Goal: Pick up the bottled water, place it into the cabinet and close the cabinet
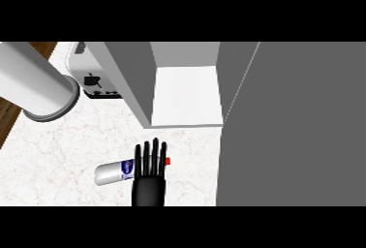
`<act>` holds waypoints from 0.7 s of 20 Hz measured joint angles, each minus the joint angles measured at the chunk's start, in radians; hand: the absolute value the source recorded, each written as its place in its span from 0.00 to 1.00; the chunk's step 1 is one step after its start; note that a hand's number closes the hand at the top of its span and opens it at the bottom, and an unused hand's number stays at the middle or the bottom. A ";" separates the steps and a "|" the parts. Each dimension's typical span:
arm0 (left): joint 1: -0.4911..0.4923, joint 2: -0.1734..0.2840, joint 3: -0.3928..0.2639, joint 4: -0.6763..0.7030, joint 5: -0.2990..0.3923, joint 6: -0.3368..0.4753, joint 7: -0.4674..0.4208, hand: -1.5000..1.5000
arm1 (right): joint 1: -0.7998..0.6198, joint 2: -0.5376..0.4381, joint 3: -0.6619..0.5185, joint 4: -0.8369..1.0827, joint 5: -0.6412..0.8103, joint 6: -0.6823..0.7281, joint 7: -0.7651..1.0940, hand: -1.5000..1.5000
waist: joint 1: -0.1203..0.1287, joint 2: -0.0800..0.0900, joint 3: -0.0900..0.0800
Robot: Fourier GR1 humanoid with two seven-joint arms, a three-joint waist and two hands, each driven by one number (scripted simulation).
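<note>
The bottled water (pixel 111 173) lies on its side on the marble counter (pixel 57 150). It has a pale body, a blue label and a red cap (pixel 167 160) pointing right. My left hand (pixel 150 160) is stretched over the bottle's middle with fingers straight and pointing away from me, so it is open and hides that part of the bottle. Just beyond stands the cabinet (pixel 187 94), open, with a bare white shelf inside. Its grey door (pixel 293 126) is swung out and fills the right side. My right hand does not show.
A big pale cylinder (pixel 36 82) stands on the counter at the upper left. A white appliance with black parts (pixel 97 85) stands left of the cabinet wall. The counter's left edge (pixel 8 121) borders brown wood.
</note>
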 measured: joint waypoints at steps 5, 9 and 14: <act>0.029 0.067 0.029 -0.058 0.040 0.061 -0.035 0.00 | 0.046 -0.003 -0.007 -0.011 0.004 0.015 -0.038 0.00 | 0.008 0.003 -0.004; 0.055 0.125 0.056 -0.106 0.135 0.100 -0.087 0.00 | 0.088 0.001 0.014 -0.021 0.013 0.025 -0.064 0.00 | 0.008 0.005 -0.005; 0.066 0.186 0.080 -0.112 0.323 0.160 -0.193 0.00 | 0.127 -0.005 0.011 -0.026 0.020 0.044 -0.097 0.00 | 0.005 0.009 -0.007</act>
